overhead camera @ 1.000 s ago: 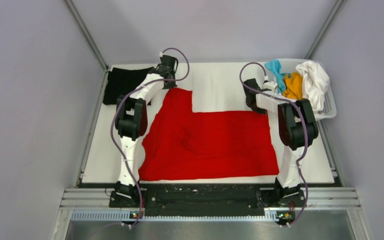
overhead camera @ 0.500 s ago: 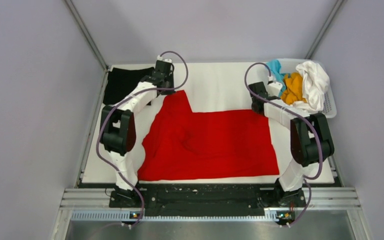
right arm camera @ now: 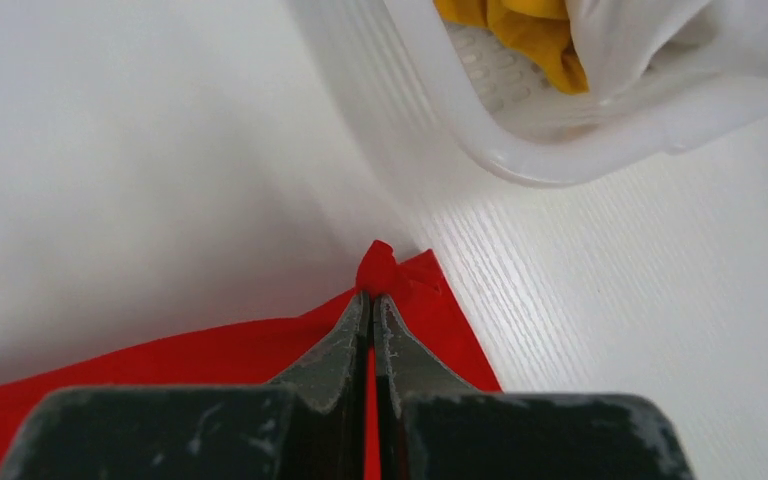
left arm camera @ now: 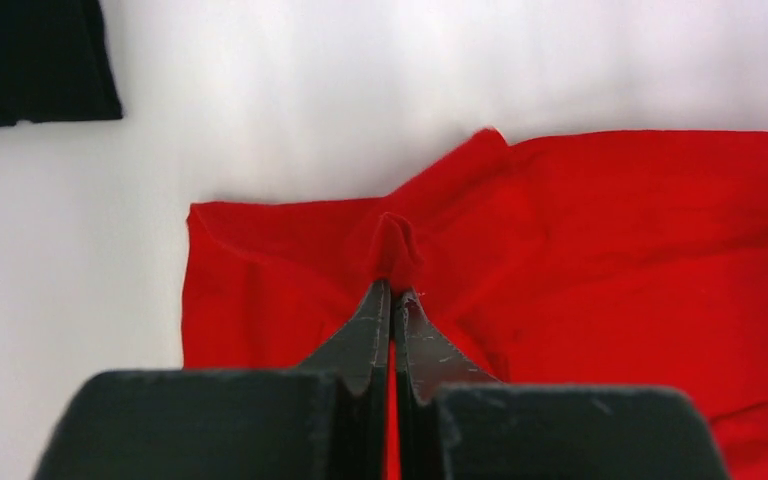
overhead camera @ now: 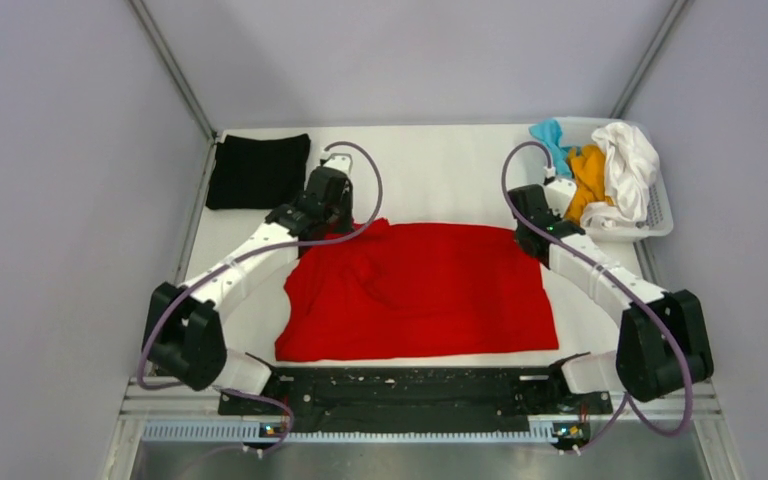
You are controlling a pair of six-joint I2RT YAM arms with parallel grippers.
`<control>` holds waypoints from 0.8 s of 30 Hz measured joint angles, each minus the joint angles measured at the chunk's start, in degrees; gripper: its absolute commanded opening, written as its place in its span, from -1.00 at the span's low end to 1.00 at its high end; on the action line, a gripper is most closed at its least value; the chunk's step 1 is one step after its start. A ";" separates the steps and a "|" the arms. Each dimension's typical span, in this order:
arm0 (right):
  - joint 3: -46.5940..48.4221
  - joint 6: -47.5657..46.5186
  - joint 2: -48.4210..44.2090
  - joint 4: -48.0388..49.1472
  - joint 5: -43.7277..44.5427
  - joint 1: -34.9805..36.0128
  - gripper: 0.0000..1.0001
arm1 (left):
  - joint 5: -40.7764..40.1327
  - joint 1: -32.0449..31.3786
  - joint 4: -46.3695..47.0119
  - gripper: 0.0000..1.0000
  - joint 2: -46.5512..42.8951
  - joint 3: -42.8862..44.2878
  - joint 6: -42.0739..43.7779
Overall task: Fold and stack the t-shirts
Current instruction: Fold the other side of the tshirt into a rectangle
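Note:
The red t-shirt [overhead camera: 425, 290] lies spread across the middle of the white table. My left gripper [overhead camera: 332, 210] is shut on a pinch of its far left part, seen in the left wrist view [left arm camera: 392, 290] with red cloth [left arm camera: 600, 230] bunched at the tips. My right gripper [overhead camera: 532, 228] is shut on its far right corner, and the right wrist view [right arm camera: 372, 298] shows a nub of red cloth [right arm camera: 260, 350] between the jaws. A folded black t-shirt [overhead camera: 258, 170] lies at the far left corner. White [overhead camera: 628, 165], orange [overhead camera: 587, 172] and teal [overhead camera: 550, 140] shirts fill the basket.
The white slotted basket [overhead camera: 660, 215] stands at the far right corner, close to my right gripper; its rim shows in the right wrist view [right arm camera: 520, 150]. The black shirt's edge shows at the upper left of the left wrist view [left arm camera: 30, 60]. Grey walls enclose the table.
Both grippers have pulled toward the near side with the red shirt's far edge. The raised left flap has come down, and the shirt's far edge now runs nearly straight.

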 measured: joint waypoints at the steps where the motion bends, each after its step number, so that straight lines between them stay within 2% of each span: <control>1: -0.59 -0.31 -1.25 -0.20 -0.13 0.00 -1.00 | -0.46 -0.39 0.04 -1.00 -1.77 -1.05 -0.28; 8: -3.23 -1.95 -7.50 -3.54 -0.94 0.04 -1.00 | -3.96 -0.68 -1.14 -1.00 -13.40 -6.62 -3.43; 14: -3.23 -2.91 -10.54 -5.31 -0.72 0.04 -1.00 | -4.94 -0.92 -4.76 -1.00 -21.73 -7.48 -6.64; 24: -3.08 -4.81 -10.88 -6.51 -0.37 0.04 -1.00 | -9.05 -6.38 -14.91 -1.00 -29.07 -8.76 -17.51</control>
